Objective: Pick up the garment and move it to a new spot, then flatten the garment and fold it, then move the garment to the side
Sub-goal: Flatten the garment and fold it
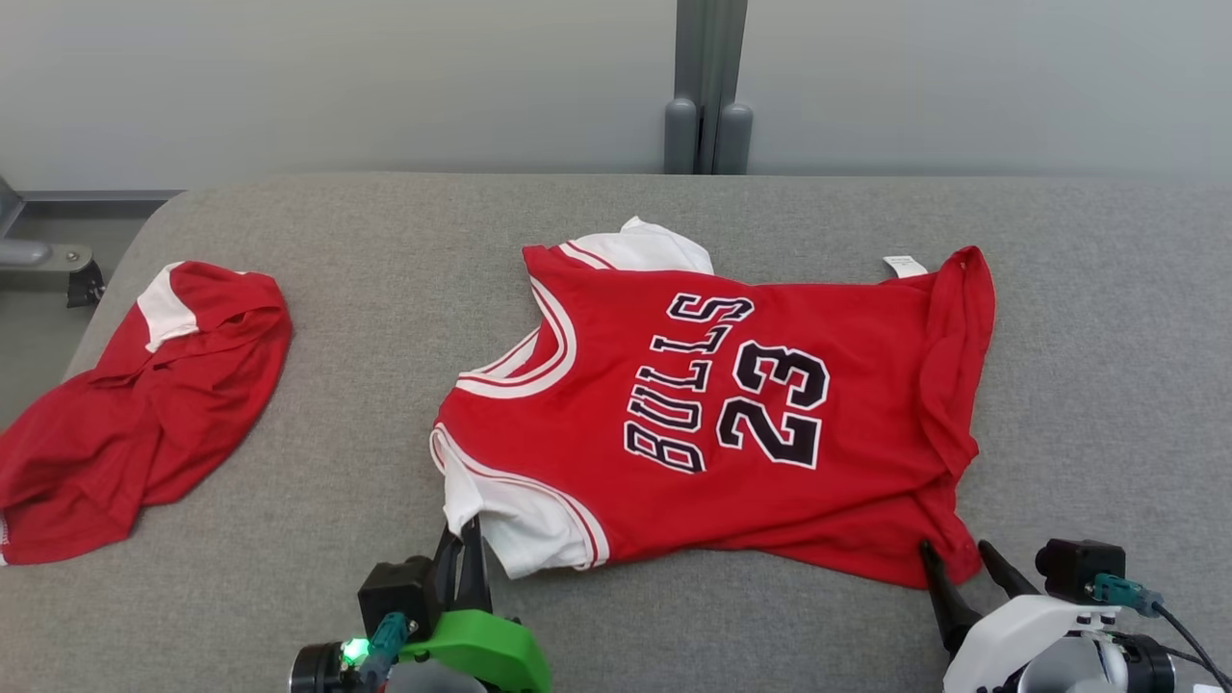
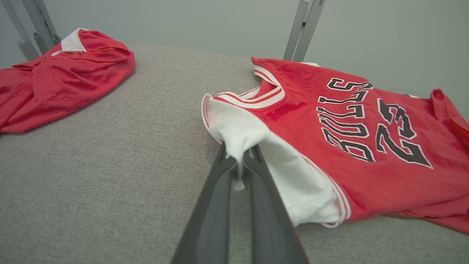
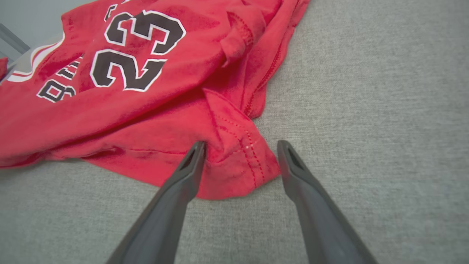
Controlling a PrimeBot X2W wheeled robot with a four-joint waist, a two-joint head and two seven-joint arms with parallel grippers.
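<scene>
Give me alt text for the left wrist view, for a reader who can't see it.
The left gripper is shut on the white sleeve of a red Bulls 23 jersey lying on a grey fabric table. A second crumpled red and white garment lies apart at the upper left.

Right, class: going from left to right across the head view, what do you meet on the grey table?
Crumpled red garment with a white panel → left gripper, shut on the white sleeve of the red jersey → black BULLS 23 print → right gripper, open around the jersey's hem corner.
</scene>
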